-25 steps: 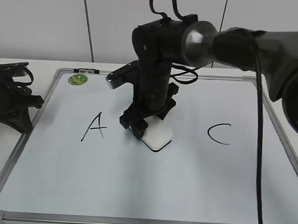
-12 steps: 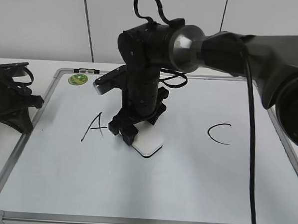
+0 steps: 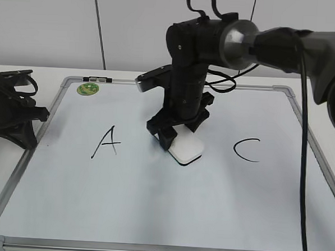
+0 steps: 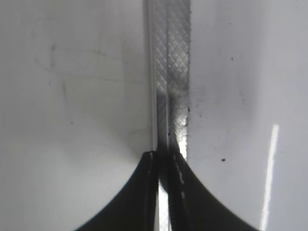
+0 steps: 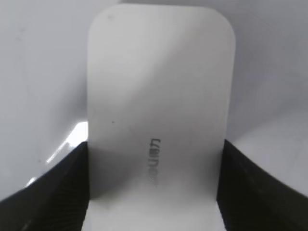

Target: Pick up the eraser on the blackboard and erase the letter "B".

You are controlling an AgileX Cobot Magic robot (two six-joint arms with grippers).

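The white eraser (image 3: pixel 187 148) lies flat on the blackboard (image 3: pixel 152 203), a white dry-erase board, between the black "A" (image 3: pixel 106 141) and the black "C" (image 3: pixel 246 149). My right gripper (image 3: pixel 177 138) is shut on the eraser and presses it to the board. In the right wrist view the eraser (image 5: pixel 159 110) with small grey text fills the frame between the two fingers (image 5: pixel 154 187). No letter "B" shows on the board. My left gripper (image 3: pixel 35 124) rests at the board's left frame; in the left wrist view its fingers (image 4: pixel 164 161) are closed together over the grey frame rail (image 4: pixel 172 72).
A round green sticker (image 3: pixel 87 88) sits at the board's far left corner. The right arm (image 3: pixel 284 47) reaches in from the right, with black cables hanging near it. A white wall stands behind the table.
My right gripper slid the eraser left toward the "A", then back right to the middle of the board. The left arm has not moved.
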